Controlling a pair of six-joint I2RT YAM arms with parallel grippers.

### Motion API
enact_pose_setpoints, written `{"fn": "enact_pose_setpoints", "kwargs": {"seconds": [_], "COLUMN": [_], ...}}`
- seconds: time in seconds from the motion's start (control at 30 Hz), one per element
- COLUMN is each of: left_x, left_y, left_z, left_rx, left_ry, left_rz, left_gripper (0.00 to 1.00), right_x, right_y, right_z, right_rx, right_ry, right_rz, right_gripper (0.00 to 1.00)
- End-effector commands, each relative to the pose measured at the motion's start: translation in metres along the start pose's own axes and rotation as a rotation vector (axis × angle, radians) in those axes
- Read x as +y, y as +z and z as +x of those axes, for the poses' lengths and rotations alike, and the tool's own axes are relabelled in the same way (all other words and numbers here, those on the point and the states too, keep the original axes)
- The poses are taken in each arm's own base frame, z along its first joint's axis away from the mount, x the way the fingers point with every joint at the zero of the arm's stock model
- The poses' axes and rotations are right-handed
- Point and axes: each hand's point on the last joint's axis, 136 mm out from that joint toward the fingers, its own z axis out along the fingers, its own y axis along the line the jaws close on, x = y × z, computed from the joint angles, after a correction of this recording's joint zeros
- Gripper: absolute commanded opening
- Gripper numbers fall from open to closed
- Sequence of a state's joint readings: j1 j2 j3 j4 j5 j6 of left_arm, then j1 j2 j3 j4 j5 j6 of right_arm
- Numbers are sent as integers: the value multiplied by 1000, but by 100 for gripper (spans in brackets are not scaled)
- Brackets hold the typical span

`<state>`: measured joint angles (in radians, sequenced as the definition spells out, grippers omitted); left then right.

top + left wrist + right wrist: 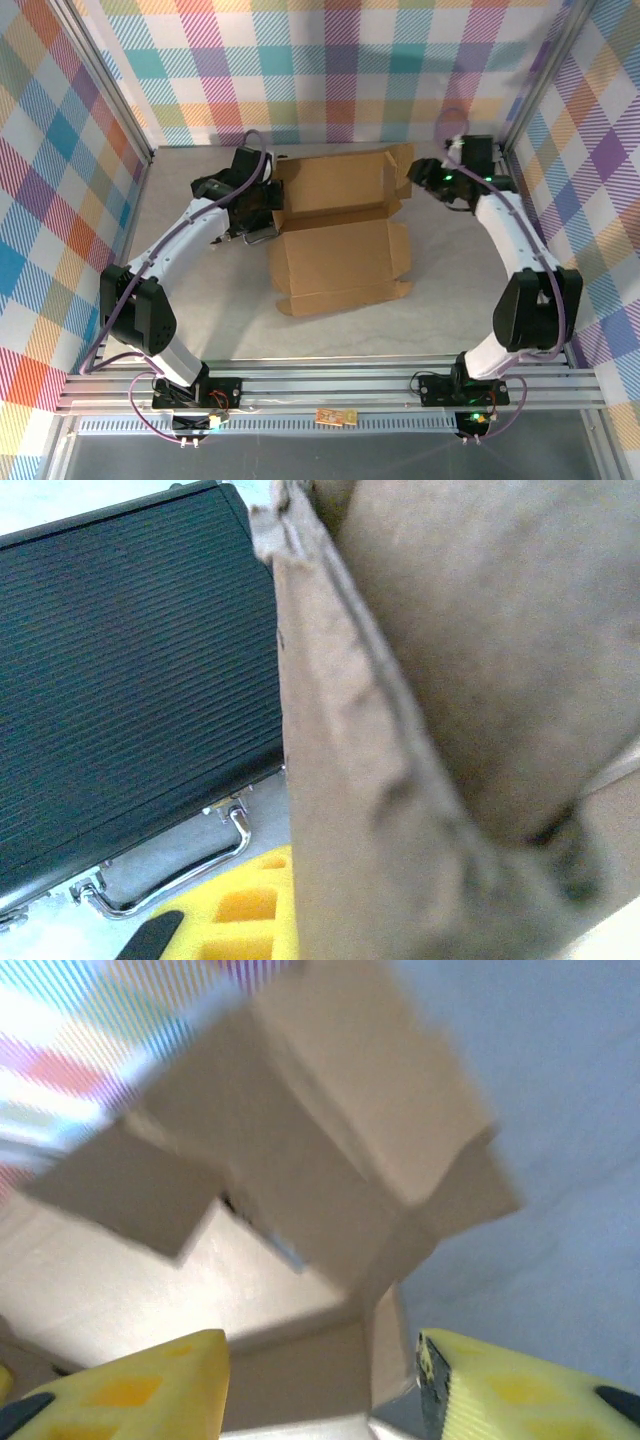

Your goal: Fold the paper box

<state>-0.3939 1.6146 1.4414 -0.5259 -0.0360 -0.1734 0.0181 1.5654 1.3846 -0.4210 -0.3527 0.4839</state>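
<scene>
Seemingly half-folded paper box (340,250): walls partly up, lid still flat. Its corner sits beyond the right gripper (320,1352)'s spread fingers; a wall is held in the left gripper (258,205), fingers nearly shut.

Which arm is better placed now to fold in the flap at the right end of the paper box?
Probably the right. The right gripper sits at the right end of the paper box, fingers apart with nothing between them. The left gripper is at the opposite end, near the black case.
</scene>
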Motion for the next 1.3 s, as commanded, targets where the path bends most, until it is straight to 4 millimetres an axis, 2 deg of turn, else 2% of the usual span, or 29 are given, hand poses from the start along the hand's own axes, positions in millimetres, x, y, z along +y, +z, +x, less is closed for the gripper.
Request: {"fn": "enact_pose_setpoints", "kwargs": {"seconds": [0.0,0.17,0.37,0.5,0.63,0.73,0.83,0.87,1.0,1.1,1.2,1.27], "left_x": [-5,-1,-5,-5,-3,0,2,3,6,7,6,6], "left_y": [-24,-25,-24,-22,-21,-18,-15,-13,-5,2,12,17], "left_z": [-24,-27,-26,-22,-17,-15,-16,-15,-15,-14,-8,-6], "left_rx": [-55,-34,-9,9,28,37,42,44,44,32,32,25], "left_ry": [8,-8,-11,-5,0,-10,-32,-43,-118,-199,-259,-299], "left_rz": [71,114,172,175,174,165,156,153,134,138,153,159], "left_gripper": [0,0,0,0,0,0,0,0,0,0,0,0], "right_x": [3,-6,0,-17,-7,6,14,15,13,15,29,46], "right_y": [-7,16,31,45,50,53,55,55,48,31,7,-4], "right_z": [-18,-6,-7,-10,-10,-5,3,6,3,-7,-21,-26], "right_rx": [-9,125,126,128,128,155,190,193,152,47,-55,-83], "right_ry": [-152,-273,-352,-357,-360,-341,-338,-342,-356,-416,-467,-506], "right_rz": [-112,-155,-235,-184,-266,-354,-365,-346,-177,50,239,302], "right_gripper": [62,64,69,69,69,66,53,46,2,0,0,0]}}
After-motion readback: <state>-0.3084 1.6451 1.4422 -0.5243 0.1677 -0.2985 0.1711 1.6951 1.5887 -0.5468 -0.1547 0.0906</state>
